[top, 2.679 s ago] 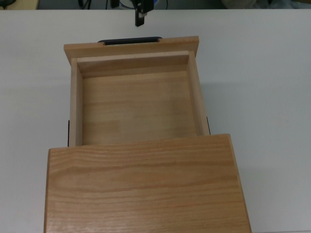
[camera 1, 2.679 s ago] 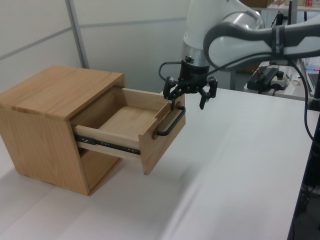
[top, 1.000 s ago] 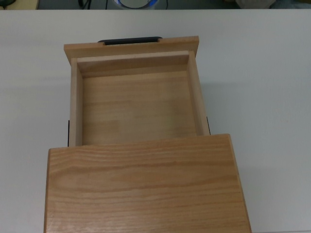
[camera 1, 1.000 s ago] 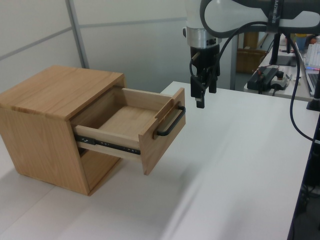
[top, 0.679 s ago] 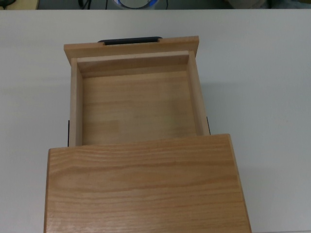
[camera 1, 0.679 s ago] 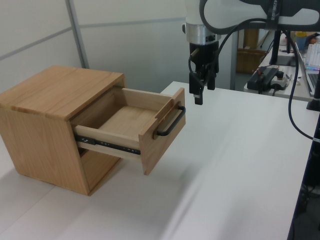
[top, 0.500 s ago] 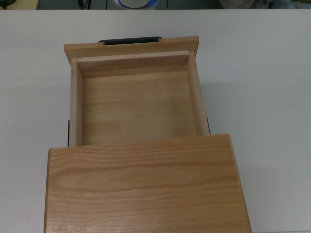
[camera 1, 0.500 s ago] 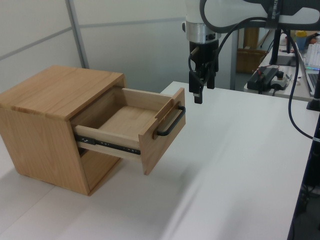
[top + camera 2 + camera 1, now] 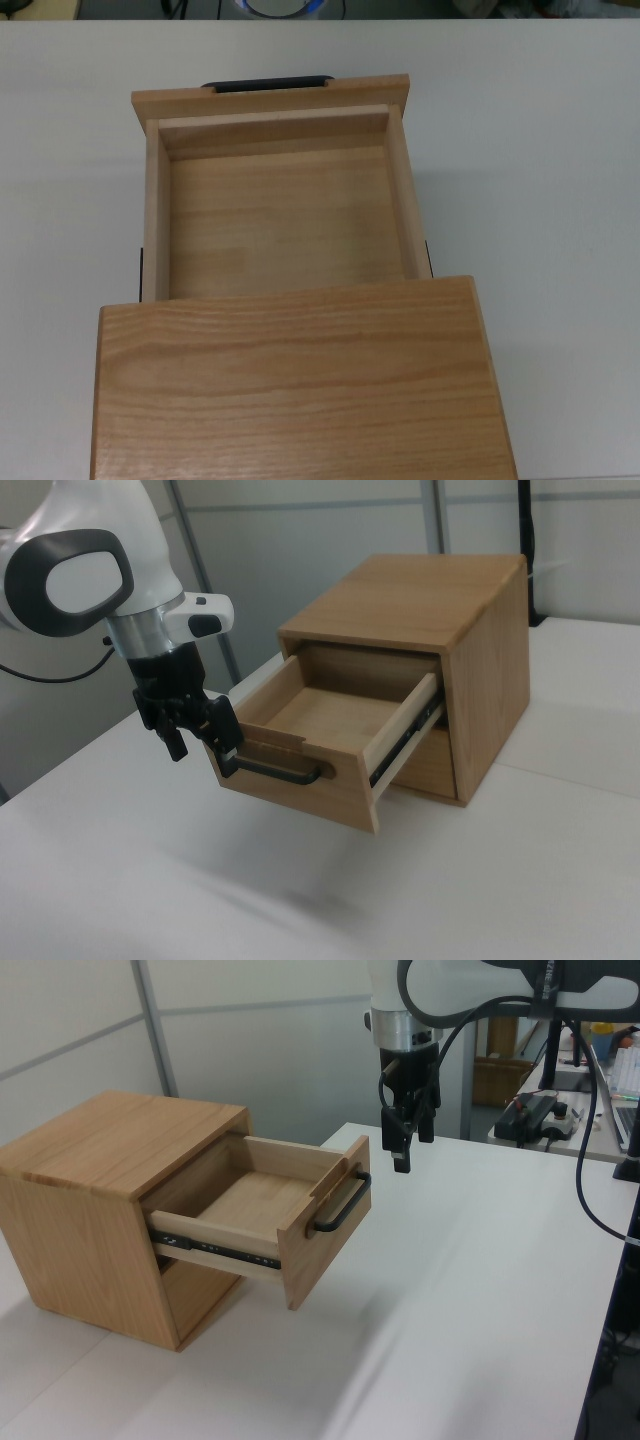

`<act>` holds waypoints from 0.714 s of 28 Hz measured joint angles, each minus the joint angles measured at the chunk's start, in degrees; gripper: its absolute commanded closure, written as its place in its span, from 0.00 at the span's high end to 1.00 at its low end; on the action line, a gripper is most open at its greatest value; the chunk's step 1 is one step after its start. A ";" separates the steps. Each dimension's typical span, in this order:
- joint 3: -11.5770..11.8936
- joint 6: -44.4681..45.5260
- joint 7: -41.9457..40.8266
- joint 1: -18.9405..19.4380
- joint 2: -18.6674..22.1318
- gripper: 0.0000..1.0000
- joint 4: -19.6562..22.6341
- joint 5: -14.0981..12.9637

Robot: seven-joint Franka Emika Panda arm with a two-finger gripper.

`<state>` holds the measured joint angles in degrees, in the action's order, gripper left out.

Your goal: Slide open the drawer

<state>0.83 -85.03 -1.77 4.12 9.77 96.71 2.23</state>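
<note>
Drawer (image 9: 262, 1212) pulled out; claw (image 9: 200, 735) spread, off handle (image 9: 340, 1204)

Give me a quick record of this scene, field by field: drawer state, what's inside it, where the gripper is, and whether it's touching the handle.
drawer: pulled well out of the wooden box, riding on dark side rails
drawer contents: nothing visible inside
handle: black bar on the drawer's front panel, nothing gripping it
gripper: pointing down, raised above handle height, past the drawer's front panel
gripper fingers: open, holding nothing
contact: none, gripper clear of handle in the left view
gripper in top view: out of frame
table: white, box stands on it
</note>
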 measured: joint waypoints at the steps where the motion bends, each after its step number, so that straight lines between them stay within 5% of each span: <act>1: -0.01 0.00 0.00 0.00 -0.04 1.00 -0.06 0.00; 20: -0.12 0.00 0.00 0.39 -0.93 1.00 -1.22 0.00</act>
<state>0.70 -85.03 -1.77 4.52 8.84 95.48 2.22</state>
